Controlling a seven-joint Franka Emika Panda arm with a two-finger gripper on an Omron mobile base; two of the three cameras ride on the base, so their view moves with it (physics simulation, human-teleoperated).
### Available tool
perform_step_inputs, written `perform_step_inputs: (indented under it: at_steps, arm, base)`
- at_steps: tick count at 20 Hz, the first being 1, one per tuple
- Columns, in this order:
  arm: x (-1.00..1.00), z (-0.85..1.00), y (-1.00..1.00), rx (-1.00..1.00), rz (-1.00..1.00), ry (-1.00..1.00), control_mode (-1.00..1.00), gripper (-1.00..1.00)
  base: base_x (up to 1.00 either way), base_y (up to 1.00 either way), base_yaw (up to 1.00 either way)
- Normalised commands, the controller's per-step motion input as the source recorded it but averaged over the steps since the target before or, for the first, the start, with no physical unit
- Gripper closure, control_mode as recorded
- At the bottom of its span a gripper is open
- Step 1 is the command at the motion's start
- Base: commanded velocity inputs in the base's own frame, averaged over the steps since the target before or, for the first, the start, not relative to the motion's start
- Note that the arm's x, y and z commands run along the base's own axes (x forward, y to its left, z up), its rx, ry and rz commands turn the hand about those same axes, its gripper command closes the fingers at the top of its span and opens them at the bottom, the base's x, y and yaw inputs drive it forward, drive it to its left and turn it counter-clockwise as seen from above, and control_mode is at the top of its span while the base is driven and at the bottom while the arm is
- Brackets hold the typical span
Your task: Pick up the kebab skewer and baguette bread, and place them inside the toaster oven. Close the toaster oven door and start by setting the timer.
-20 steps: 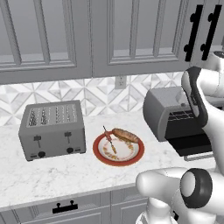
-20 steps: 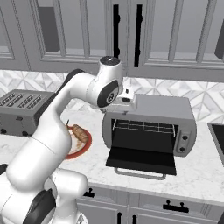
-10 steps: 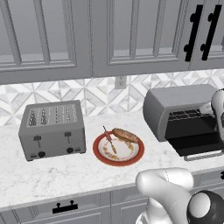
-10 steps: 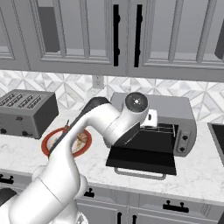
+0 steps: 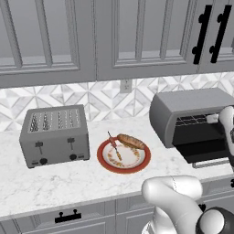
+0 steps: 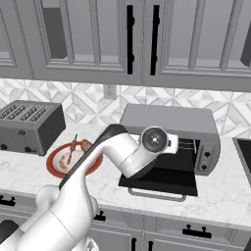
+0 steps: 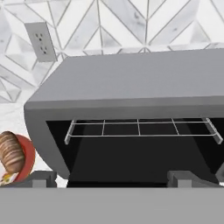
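Observation:
The kebab skewer (image 5: pixel 114 147) and the baguette bread (image 5: pixel 131 141) lie together on a red-rimmed plate (image 5: pixel 104 161) between the toaster and the toaster oven (image 5: pixel 183 106). The toaster oven door (image 6: pixel 162 179) hangs open and flat, its silver handle (image 6: pixel 157 195) toward me. My gripper (image 7: pixel 113 178) hovers over that door, facing the oven's dark mouth and its wire rack (image 7: pixel 140 129). It is open, with nothing between its fingertips (image 7: pixel 41 177). In the hand view, one end of the baguette (image 7: pixel 11 154) shows at the left edge.
A grey four-slot toaster (image 5: pixel 55 135) stands at the left on the marble counter (image 5: pixel 68 183). Wall cabinets (image 5: pixel 114 36) hang above, and an outlet (image 5: pixel 125 85) sits in the tiled backsplash. My white arm (image 6: pixel 112 157) reaches across the plate's right side toward the oven.
The arm has swung down from above the toaster oven's top to hover in front of its open mouth. The gripper stayed open. The food, the plate and the door have not moved.

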Motion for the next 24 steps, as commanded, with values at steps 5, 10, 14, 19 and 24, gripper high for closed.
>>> perform_step_inputs:
  at_steps: [5, 10, 14, 19, 24]
  arm:
    - [0.05, -0.35, -0.3, 0.0, 0.0, -0.07, -1.0, -1.0]
    - [0.01, -0.59, -0.27, 0.0, 0.0, -0.08, -1.0, -1.0]
    - [0.2, -0.33, -0.1, 0.0, 0.0, -0.02, -1.0, -1.0]
    - [0.27, -0.24, -0.1, 0.0, 0.0, 0.0, -1.0, -1.0]
    - [0.3, -0.21, -0.05, 0.0, 0.0, 0.0, -1.0, -1.0]
  base:
    - [0.0, 0.0, 0.0]
    - [0.0, 0.0, 0.0]
    - [0.0, 0.0, 0.0]
    - [0.0, 0.0, 0.0]
    - [0.0, 0.0, 0.0]
